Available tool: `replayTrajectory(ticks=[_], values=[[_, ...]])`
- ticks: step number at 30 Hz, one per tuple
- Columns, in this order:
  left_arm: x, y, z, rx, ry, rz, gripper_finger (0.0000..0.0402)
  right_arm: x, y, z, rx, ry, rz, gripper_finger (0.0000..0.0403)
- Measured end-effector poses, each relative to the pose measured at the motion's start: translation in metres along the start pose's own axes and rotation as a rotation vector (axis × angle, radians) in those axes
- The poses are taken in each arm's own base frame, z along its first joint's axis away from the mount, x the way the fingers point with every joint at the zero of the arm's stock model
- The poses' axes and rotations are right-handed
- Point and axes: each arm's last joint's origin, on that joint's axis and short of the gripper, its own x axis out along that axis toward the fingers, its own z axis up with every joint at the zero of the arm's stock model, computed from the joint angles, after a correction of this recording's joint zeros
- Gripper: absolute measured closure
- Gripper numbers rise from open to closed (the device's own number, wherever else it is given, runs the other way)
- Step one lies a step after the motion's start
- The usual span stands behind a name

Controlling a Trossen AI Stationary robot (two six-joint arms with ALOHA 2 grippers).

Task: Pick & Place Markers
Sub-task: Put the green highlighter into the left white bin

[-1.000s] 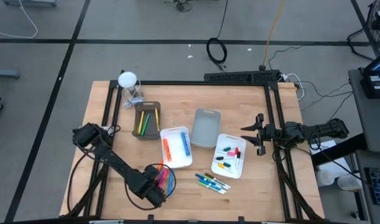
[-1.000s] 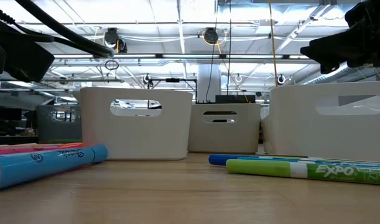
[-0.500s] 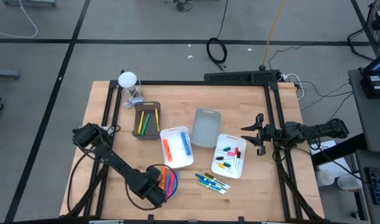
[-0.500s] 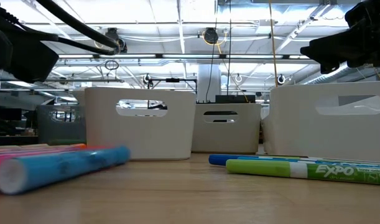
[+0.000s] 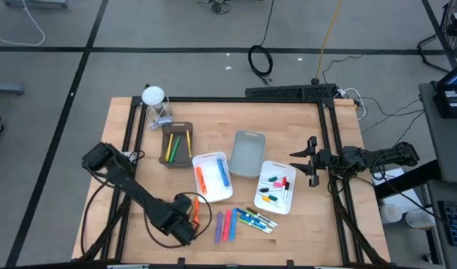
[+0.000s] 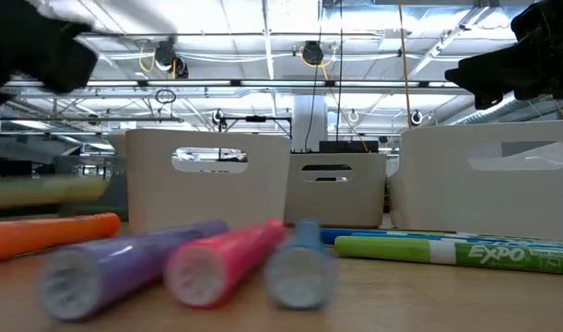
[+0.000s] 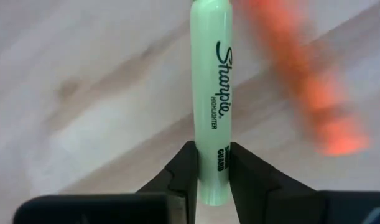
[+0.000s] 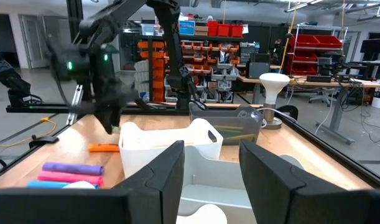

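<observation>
My left gripper [image 5: 185,218] stands near the table's front left, pointing down, shut on a pale green highlighter marker [image 7: 213,81]. In the low view that marker [image 6: 41,191] hangs above the wood. An orange marker [image 5: 195,203] lies beside the gripper. Purple [image 5: 218,226], pink [image 5: 227,224] and blue [image 5: 233,222] markers lie side by side on the table to its right. My right gripper [image 5: 307,161] waits open and level at the table's right edge. My left gripper pinches the highlighter's barrel near one end [image 7: 213,167] between its two fingers [image 7: 185,163]. The fingers come from above and lie across the marker. The marker hangs about level, lifted clear of the table.
A brown tray [image 5: 177,144], a white tray [image 5: 212,177], a grey tray [image 5: 247,153] and a second white tray [image 5: 275,187] stand mid-table, three of them with markers inside. Several blue and green markers [image 5: 256,219] lie near the front edge. A white lamp [image 5: 153,97] stands at the far left.
My left gripper has risen with the pale green highlighter, which now hangs clear of the table. The purple, pink and blue markers have rolled from the pile at the gripper toward the table's right. The orange marker stays near the gripper.
</observation>
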Motion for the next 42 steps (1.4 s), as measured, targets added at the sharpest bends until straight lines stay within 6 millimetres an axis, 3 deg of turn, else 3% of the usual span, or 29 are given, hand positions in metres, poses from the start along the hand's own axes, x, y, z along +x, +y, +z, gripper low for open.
replayTrajectory(ticks=[12,17,24,30,36,42], values=[[-0.065,0.021,0.011,0.036,-0.173,-0.227,0.0330,0.000,0.000,0.000,0.000,0.001,0.000,0.0261],[-0.083,0.030,0.032,-0.021,-0.220,-0.262,0.0330,0.000,0.000,0.000,0.000,0.000,0.000,0.0261],[-0.080,0.029,0.090,0.024,-0.122,-0.242,0.0330,0.000,0.000,0.000,0.000,0.001,0.000,0.0261],[-0.077,0.034,0.132,0.032,-0.151,-0.242,0.0330,0.000,0.000,0.000,0.000,0.000,0.000,0.0261],[-0.080,0.029,0.151,0.084,-0.212,-0.334,0.0330,0.000,0.000,0.000,0.000,0.000,0.000,0.0261],[-0.081,0.026,0.149,0.082,-0.241,-0.350,0.0313,0.000,0.000,0.000,0.000,0.000,0.000,0.0261]])
